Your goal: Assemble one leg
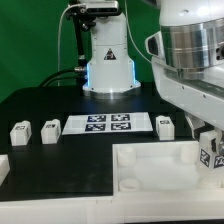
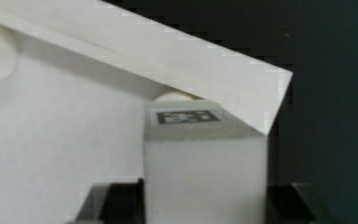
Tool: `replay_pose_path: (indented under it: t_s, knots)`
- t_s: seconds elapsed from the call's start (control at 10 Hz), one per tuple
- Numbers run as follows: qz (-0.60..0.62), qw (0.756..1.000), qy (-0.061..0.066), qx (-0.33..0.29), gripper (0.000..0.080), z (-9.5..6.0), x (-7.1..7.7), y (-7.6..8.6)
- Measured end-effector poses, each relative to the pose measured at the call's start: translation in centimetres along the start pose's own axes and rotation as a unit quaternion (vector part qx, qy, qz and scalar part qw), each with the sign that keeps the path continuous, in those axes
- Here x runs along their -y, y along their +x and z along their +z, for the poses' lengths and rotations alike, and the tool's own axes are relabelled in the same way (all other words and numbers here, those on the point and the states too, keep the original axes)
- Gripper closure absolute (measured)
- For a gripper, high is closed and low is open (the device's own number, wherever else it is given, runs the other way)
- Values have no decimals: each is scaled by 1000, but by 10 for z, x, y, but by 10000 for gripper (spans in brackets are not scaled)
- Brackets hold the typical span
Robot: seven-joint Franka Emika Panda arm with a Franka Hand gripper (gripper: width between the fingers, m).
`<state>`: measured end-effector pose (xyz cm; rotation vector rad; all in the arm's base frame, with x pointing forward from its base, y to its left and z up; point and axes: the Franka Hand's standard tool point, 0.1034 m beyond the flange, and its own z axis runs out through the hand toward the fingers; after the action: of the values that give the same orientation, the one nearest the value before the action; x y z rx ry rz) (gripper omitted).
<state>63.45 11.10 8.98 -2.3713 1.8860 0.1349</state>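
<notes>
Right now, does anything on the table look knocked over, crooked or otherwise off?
Nothing stands out. Three loose legs sit apart on the table, the marker board lies flat, and the pincer grips the fourth leg at the tray's edge.

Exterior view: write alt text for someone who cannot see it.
A robot arm's end effector grips a small white leg by a white tray's corner at the exterior view's right. Three more legs and a marker board lie on the black table.

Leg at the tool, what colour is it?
White leg, black-and-white tag; clearest in wrist view.
</notes>
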Motion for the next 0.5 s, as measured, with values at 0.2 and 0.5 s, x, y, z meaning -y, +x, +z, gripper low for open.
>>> replay_pose_path:
  t_s: [0.2, 0.5]
  knots:
    - [-22, 999, 26, -17, 430, 11, -12, -4]
    - [-29, 999, 24, -17, 170, 17, -16, -7]
